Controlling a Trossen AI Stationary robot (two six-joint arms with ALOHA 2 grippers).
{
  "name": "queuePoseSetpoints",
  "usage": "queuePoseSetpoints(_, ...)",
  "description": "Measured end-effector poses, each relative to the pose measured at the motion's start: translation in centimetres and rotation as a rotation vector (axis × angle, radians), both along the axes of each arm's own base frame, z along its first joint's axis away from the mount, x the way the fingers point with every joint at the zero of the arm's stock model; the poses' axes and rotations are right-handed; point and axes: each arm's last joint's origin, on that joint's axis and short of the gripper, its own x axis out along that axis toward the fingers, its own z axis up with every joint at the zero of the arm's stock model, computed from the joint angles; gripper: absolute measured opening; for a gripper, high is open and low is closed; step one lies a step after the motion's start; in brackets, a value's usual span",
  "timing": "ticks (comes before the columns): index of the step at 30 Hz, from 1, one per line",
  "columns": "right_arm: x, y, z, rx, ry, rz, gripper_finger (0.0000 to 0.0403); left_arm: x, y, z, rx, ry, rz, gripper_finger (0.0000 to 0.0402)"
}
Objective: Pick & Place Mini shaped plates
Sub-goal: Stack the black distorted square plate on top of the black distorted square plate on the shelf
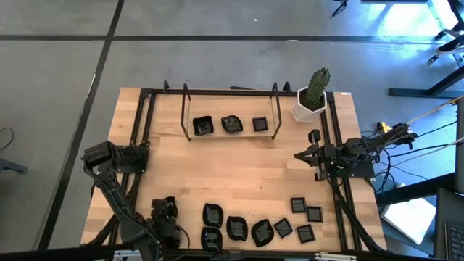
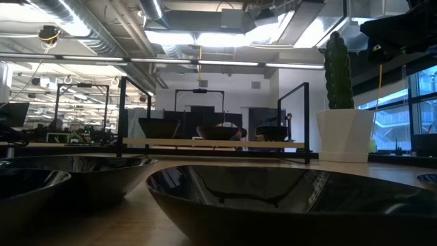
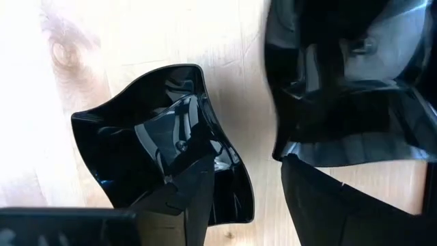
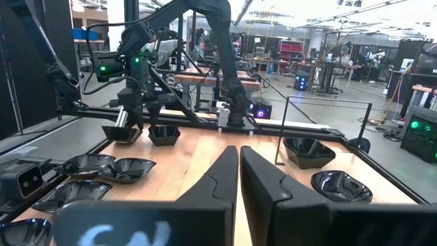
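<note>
Plates: glossy black mini dishes [image 1: 243,228], wavy-edged, leaf-like and flat square; most lie along the table's 6 o'clock edge, the squares toward 5 o'clock.
Wavy plate: [image 3: 164,147] lies on the wood under the left gripper; one finger [image 3: 181,201] stands on its inner wall, the other outside its rim.
Neighbour plate: [image 3: 348,82] just beside the wavy plate; cut off by the left wrist view's edge.
Left gripper: [image 1: 165,214] at 7 o'clock, jaws apart, straddling the wavy plate's rim; whether it grips cannot be told.
Hidden: in the high view the left gripper covers the wavy plate; in the low view near plates [image 2: 287,201] block most of the table.
Rack: black frame [image 1: 230,109] at 12 o'clock; three plates [image 1: 230,125] in a row inside it.
Right gripper: [image 1: 299,154] at 3 o'clock, fingers closed, empty, well apart from the plates.
Cactus: in a white pot [image 1: 307,109] at 1 o'clock, beside the rack.
Table: light wood [image 1: 239,174].
</note>
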Motion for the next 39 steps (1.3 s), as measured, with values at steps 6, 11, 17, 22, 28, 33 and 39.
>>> queuePoseSetpoints(6,0.0,0.0,0.0,0.0,0.0,0.0,0.002,0.0,0.0,0.0,0.001,-0.001,0.002,0.0166)
queuePoseSetpoints(11,0.0,0.0,0.0,0.0,0.0,0.0,0.0019,0.0,0.1,0.0,0.011,0.003,0.006,0.0161)
queuePoseSetpoints(17,0.0,0.0,0.0,-0.003,0.0,0.0,0.002,-0.2,0.5,0.4,0.052,0.045,0.02,0.0154)
queuePoseSetpoints(22,0.0,0.0,0.0,-0.003,0.0,0.0,0.002,-0.1,0.5,1.1,0.077,0.028,0.029,0.0148)
queuePoseSetpoints(28,0.0,0.0,0.0,-0.003,0.0,0.0,0.0019,-0.2,0.3,1.2,0.047,0.062,0.051,0.0144)
queuePoseSetpoints(33,0.0,0.0,0.0,-0.003,0.0,0.0,0.002,-0.1,0.2,1.1,0.035,0.05,0.059,0.0143)
queuePoseSetpoints(39,0.0,0.0,0.0,-0.003,0.0,0.0,0.002,-0.1,0.2,1.2,0.041,0.039,0.058,0.0143)
